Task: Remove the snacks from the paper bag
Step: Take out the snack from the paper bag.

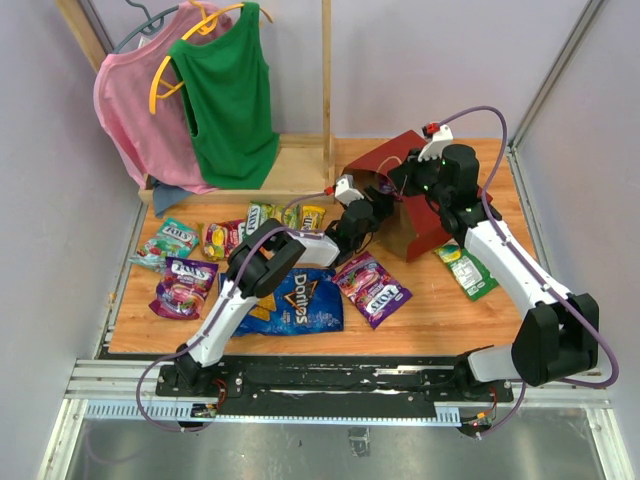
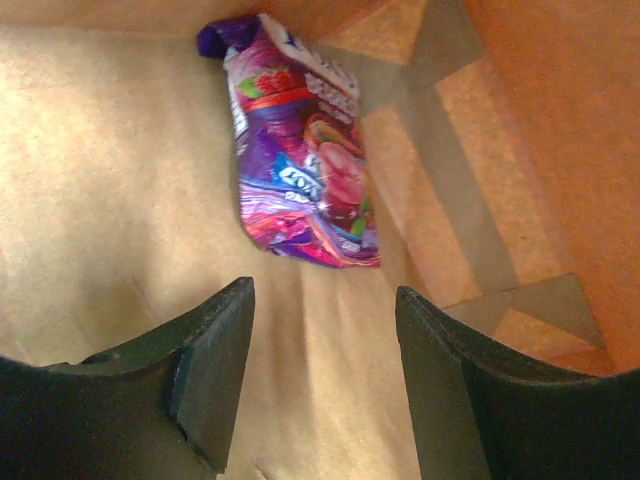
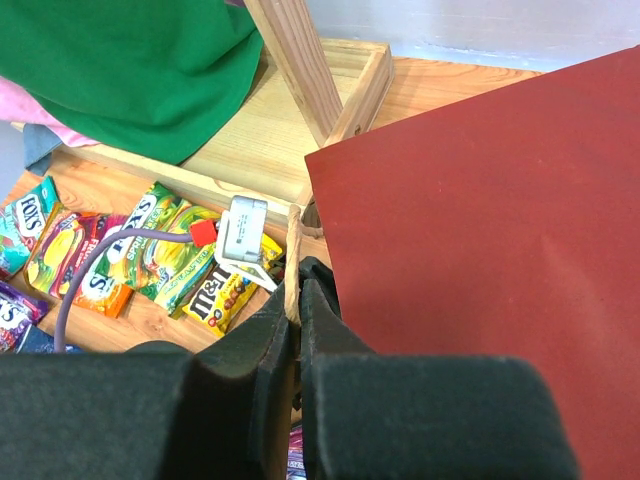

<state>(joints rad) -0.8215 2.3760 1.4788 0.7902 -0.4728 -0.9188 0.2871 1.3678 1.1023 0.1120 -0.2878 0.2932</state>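
The red paper bag point(image 1: 398, 158) lies on its side at the back right of the table, its mouth facing left. My right gripper point(image 3: 300, 290) is shut on the bag's twisted paper handle point(image 3: 293, 245) and holds it up beside the red panel point(image 3: 480, 200). My left gripper point(image 2: 325, 295) is open and empty inside the bag, over its brown kraft floor point(image 2: 110, 180). A purple candy packet point(image 2: 300, 150) lies just ahead of the fingers, apart from them. On the table lie the blue Doritos bag point(image 1: 295, 300), a purple packet point(image 1: 372, 288), a green packet point(image 1: 468, 270) and several small packets point(image 1: 222, 238).
A wooden rack point(image 1: 290, 170) at the back left carries a green top point(image 1: 228, 95) and a pink top point(image 1: 135, 110) on hangers. Packets fill the left and middle of the board. A yellow M&M's pack point(image 3: 225, 290) lies close to the bag's mouth.
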